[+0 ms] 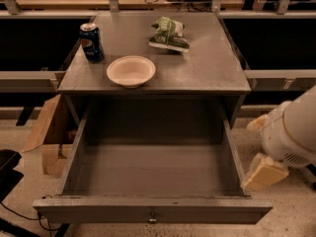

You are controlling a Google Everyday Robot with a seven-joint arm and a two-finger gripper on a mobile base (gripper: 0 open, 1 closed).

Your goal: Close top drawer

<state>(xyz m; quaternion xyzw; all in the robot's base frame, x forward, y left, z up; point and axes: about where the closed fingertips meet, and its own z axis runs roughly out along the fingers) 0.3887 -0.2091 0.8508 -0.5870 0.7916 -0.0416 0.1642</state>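
The top drawer [148, 167] is a wide, deep grey wooden drawer, pulled far out of the grey cabinet, and its inside is bare. Its front panel [98, 214] runs along the bottom of the view, with a small metal knob [152, 216] at its centre. My gripper [265, 171], cream-coloured on a white arm [296, 132], hangs low just outside the drawer's right wall, near the front right corner. It holds nothing that I can see.
On the cabinet top [212, 68] stand a blue soda can [92, 42], a white bowl [131, 71] and a green snack bag [169, 34]. A cardboard box [47, 132] leans by the cabinet's left side. Metal rails [29, 78] run left and right behind.
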